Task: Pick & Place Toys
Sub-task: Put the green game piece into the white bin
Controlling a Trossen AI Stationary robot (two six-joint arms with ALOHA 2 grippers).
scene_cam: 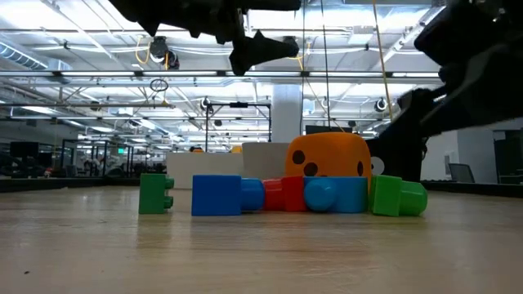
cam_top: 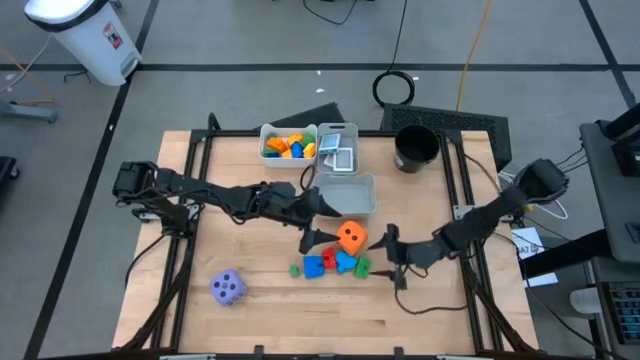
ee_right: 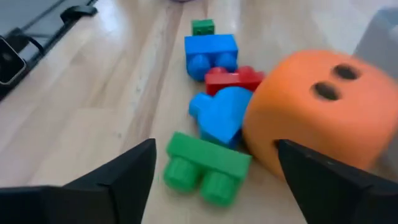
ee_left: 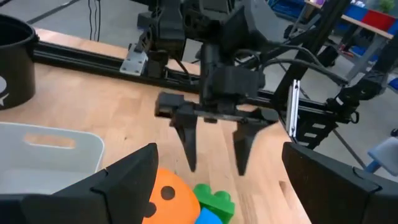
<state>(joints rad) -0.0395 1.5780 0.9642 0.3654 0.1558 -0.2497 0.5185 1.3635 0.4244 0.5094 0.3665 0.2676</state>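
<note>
On the far left of the table lies the purple die (cam_top: 228, 288), alone and well apart from both arms. The left gripper (cam_top: 318, 224) hangs above the table beside the grey bin (cam_top: 361, 181), its fingers spread wide and holding nothing. Just to its right sits the orange die (cam_top: 351, 237), and in front of the die lies a short row of blocks: a small green block (cam_top: 296, 269), a blue block (cam_top: 314, 266), a red block (cam_top: 329, 258), a second blue block (cam_top: 346, 263) and a green block (cam_top: 362, 267) at the right end. The row runs left to right across the table, so its long axis points toward the right arm.

The right gripper (cam_top: 392, 254) is low, near the table, just beside the right end of the row, and its fingers are open and empty. In the right wrist view the green block (ee_right: 205, 167) lies directly ahead between the two fingers, with the orange die (ee_right: 320, 115) close behind it on one side.

I judge that the right gripper is nearer to the green block, while the left gripper stands nearer to the orange die. Farther back, the white bin (cam_top: 272, 156) already holds several coloured blocks.
</note>
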